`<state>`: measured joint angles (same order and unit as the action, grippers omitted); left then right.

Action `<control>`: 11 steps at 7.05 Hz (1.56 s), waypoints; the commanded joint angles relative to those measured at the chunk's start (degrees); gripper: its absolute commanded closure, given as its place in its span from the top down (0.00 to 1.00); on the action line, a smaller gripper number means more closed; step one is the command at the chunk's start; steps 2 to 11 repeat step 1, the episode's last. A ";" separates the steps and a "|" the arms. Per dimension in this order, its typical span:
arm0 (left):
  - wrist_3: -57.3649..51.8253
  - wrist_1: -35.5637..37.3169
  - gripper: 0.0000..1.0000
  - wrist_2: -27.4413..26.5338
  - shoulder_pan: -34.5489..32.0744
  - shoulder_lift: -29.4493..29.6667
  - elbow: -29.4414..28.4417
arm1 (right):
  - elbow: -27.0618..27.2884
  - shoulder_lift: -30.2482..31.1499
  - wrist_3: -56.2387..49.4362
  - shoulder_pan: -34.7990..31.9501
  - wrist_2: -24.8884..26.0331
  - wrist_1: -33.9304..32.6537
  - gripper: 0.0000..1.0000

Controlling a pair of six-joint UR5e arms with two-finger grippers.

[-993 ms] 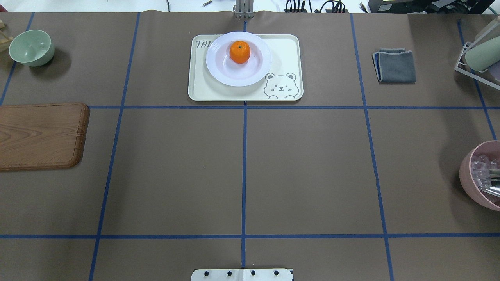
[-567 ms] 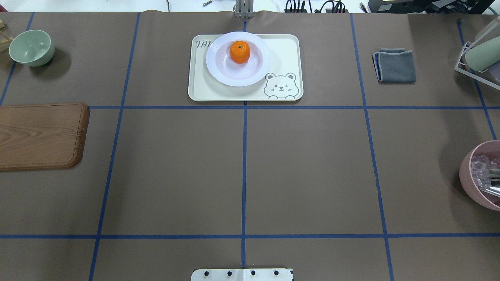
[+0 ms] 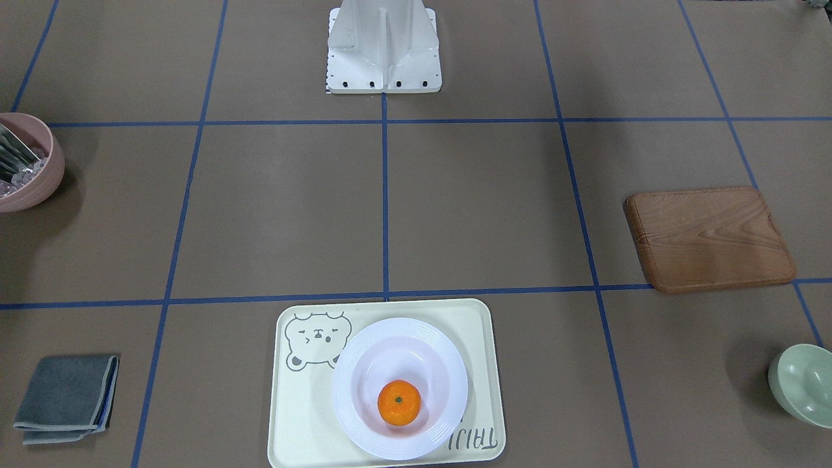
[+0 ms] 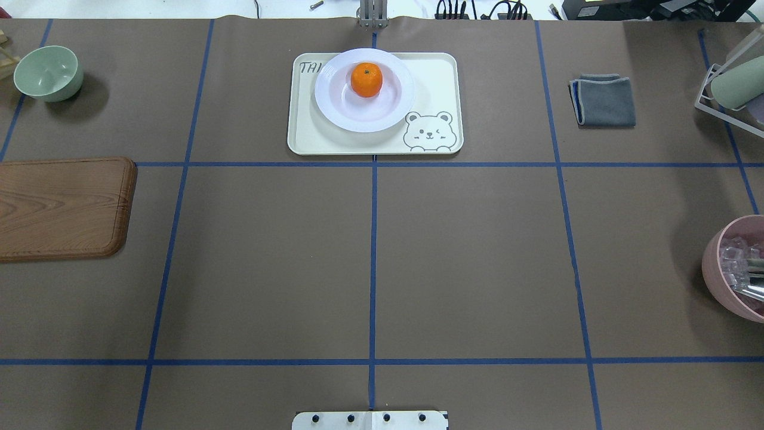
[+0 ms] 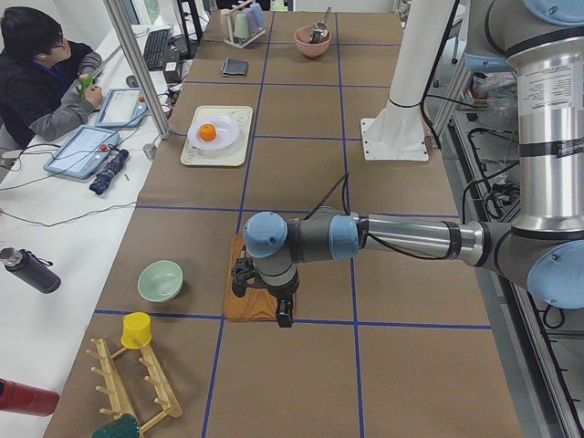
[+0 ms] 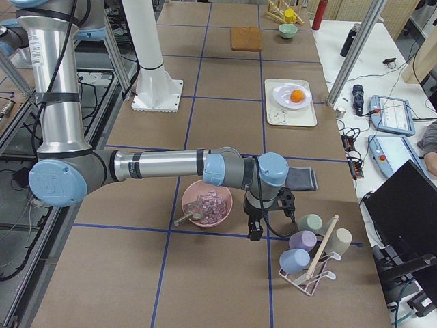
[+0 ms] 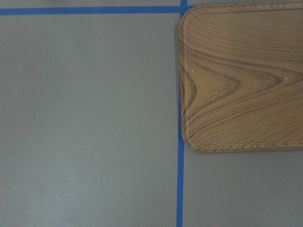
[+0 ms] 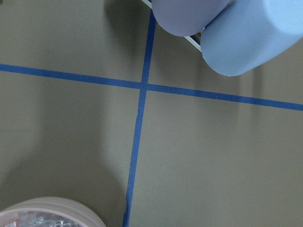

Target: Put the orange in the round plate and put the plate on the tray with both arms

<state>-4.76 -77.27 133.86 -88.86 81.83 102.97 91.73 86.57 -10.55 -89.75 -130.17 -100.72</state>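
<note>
1. Sitting in the hollow of the round white plate (image 4: 334, 110), the orange (image 4: 366, 79) has its stem end up and nothing touches it.
2. The plate rests on the cream tray (image 4: 441, 77), toward the lettered end. Its rim just reaches the bear drawing at the opposite corner.
3. The tray lies at the middle of the table (image 4: 465, 257), on the side far from the robot's base and just beyond a blue tape line.
4. The left gripper (image 5: 281, 315) hangs pointing down over the wooden board (image 4: 59, 206) at the table's left end, well apart from the tray. From where it shows, I cannot tell whether its fingers are apart or together.
5. Its wrist camera looks straight down on two rounded corners of the board and a strip of blue tape beside it.
6. The right gripper (image 6: 254, 234) hangs at the other end, between the pink bowl (image 6: 207, 203) and the cup rack (image 6: 311, 273). I cannot tell its state either.
7. A green bowl (image 4: 48, 73) stands beyond the board, and a folded grey cloth (image 4: 604, 101) lies to the tray's right.
8. A person (image 5: 36, 82) sits at a side desk with a tablet.
</note>
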 commanded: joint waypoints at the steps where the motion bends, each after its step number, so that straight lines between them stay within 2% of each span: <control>1: 0.01 -0.07 0.99 0.00 0.00 0.09 0.04 | -0.06 0.00 0.00 0.28 0.00 0.09 1.00; 11: 0.01 -0.07 0.99 0.00 0.00 0.09 0.04 | -0.06 0.00 0.00 0.28 0.00 0.09 1.00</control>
